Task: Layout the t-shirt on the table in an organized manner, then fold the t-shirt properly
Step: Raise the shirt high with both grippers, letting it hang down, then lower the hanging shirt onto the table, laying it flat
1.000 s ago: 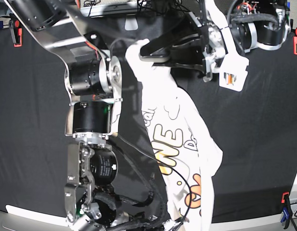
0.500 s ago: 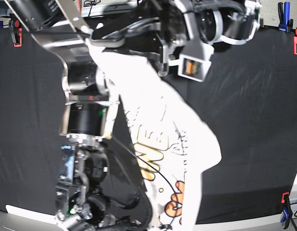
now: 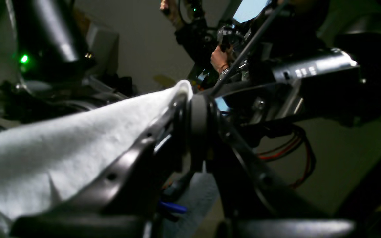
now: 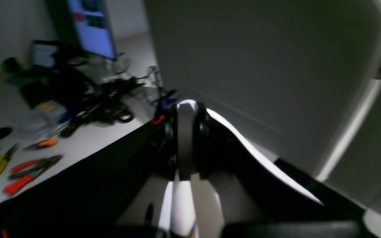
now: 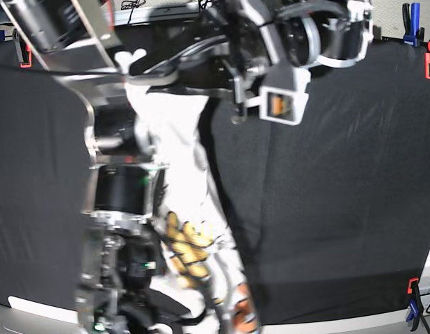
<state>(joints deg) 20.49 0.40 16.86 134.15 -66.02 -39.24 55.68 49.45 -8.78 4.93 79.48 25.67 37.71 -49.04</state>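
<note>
The white t-shirt (image 5: pixel 174 132) hangs in the air as a twisted strip over the black table (image 5: pixel 354 209), its orange-yellow print (image 5: pixel 187 247) low down. My left gripper (image 5: pixel 135 62) reaches in from the right at the top and is shut on the shirt's upper end. In the left wrist view the fingers (image 3: pixel 180 115) pinch the white cloth (image 3: pixel 61 148). My right gripper (image 4: pixel 185 138) is shut on a fold of the shirt (image 4: pixel 180 205). In the base view that arm (image 5: pixel 121 188) runs down the left, and its gripper is hidden at the bottom edge.
Red clamps (image 5: pixel 23 52) (image 5: pixel 412 287) and a blue clamp (image 5: pixel 408 14) sit at the table's edges. The left wrist camera housing (image 5: pixel 281 104) hangs near the top centre. A side bench with pliers and cables (image 4: pixel 28 172) shows in the right wrist view.
My left gripper has carried the shirt's top end leftward. The shirt has twisted into a narrower strip, and its print has dropped lower and to the left.
</note>
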